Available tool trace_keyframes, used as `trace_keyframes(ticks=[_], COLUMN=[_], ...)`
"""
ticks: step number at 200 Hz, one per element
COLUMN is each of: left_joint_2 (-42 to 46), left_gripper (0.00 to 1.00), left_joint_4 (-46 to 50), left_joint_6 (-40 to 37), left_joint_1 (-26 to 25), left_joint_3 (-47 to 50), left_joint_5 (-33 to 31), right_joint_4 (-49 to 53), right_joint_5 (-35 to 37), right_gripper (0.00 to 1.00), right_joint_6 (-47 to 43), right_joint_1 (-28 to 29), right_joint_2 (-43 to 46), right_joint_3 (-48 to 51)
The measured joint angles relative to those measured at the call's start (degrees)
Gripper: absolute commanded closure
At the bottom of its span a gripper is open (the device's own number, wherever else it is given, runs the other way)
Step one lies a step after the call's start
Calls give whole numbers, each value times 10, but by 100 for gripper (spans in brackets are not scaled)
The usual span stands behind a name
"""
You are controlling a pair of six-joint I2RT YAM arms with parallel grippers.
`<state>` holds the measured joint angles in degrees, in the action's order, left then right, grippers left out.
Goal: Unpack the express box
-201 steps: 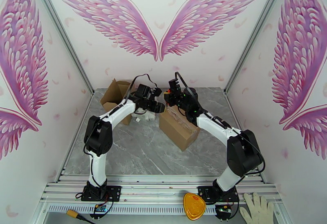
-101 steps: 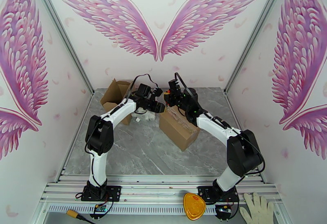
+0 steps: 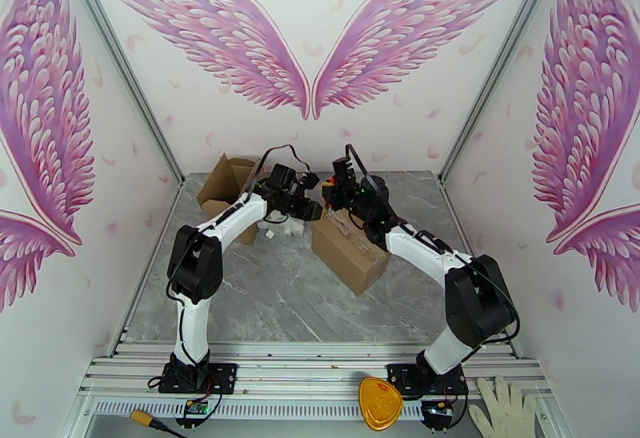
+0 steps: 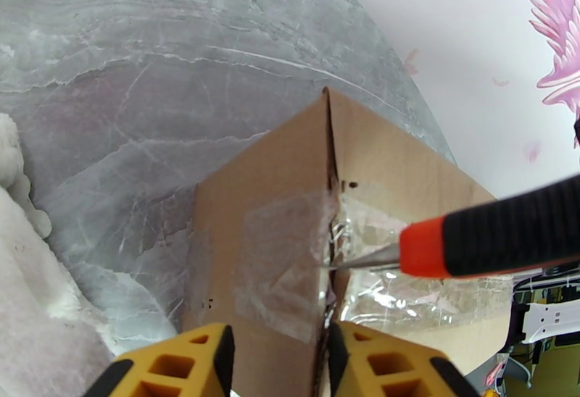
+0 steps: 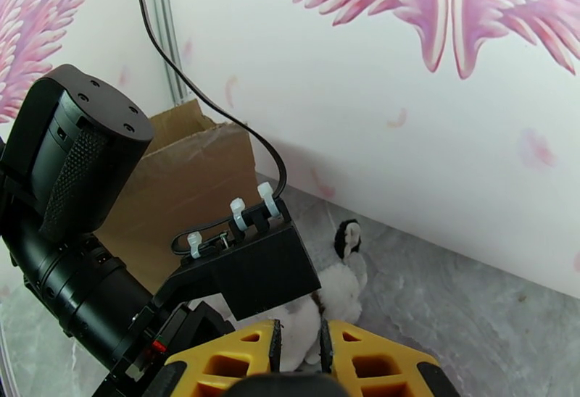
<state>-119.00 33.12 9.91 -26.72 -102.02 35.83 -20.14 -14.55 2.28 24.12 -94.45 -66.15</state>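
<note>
Left gripper [image 4: 275,339] astride taped box [image 4: 264,195], knife [image 4: 493,235] at seam

A grey marbled table [image 3: 264,304] is carrying the scene, and big pink feathered wings [image 3: 240,40] are spreading across the white walls behind and beside it. At the back left an opened cardboard box [image 3: 226,180] is standing with its flaps up. Just right of it a white fluffy toy [image 3: 288,228] is lying on the table, with a black and white tip sticking up in the right wrist view. On the metal rails [image 3: 320,372] at the near edge, a yellow rounded triangle [image 3: 379,404] is resting. A white glove [image 3: 506,408] is lying near it, at the right corner.
</note>
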Motion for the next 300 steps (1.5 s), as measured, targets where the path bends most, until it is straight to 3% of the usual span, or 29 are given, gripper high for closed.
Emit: trace_keyframes(ticks=[187, 300], left_joint_2=[-5, -5], left_gripper=[73, 76], left_joint_4=[-6, -15], left_joint_6=[25, 30], left_joint_1=[-4, -8], left_joint_3=[0, 4], left_joint_5=[25, 32], right_joint_4=[20, 76], right_joint_5=[137, 249], right_gripper=[95, 94], right_joint_6=[18, 80], right_joint_1=[37, 59], right_joint_2=[48, 52], right_joint_3=[37, 19])
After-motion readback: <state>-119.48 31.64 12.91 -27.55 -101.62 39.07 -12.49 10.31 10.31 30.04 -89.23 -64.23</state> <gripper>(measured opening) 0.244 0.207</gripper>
